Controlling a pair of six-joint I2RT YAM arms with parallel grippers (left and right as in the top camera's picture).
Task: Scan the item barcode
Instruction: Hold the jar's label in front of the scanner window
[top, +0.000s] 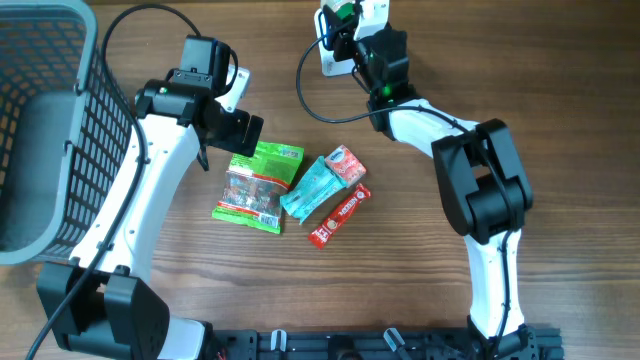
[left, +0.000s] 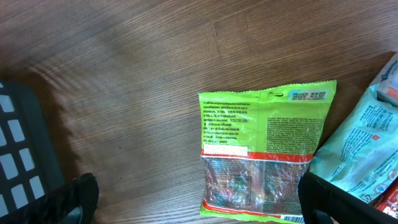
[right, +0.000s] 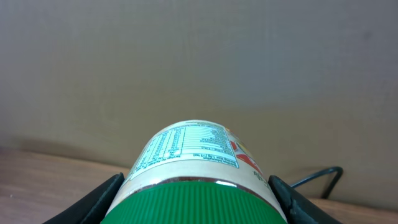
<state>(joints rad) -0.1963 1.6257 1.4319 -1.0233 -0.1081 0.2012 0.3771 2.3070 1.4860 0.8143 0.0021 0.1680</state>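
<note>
The item is a jar (right: 189, 152) with a cream printed label and a ribbed green lid (right: 199, 202). It lies on its side between the fingers (right: 99, 200) of my right gripper (right: 199, 205), which is shut on it. In the overhead view the right gripper (top: 347, 25) holds the jar's green lid (top: 345, 12) at the far edge of the table, right by a white device (top: 332, 58) with a black cable. My left gripper (left: 202, 205) is open and hovers over the table just left of a green snack bag (left: 264, 155), touching nothing.
A grey mesh basket (top: 40, 130) fills the left side. At mid-table lie the green snack bag (top: 258, 185), a teal pack (top: 312, 188), a small red-and-white packet (top: 347, 165) and a red bar (top: 338, 215). The left gripper (top: 238, 128) sits above the bag's far end.
</note>
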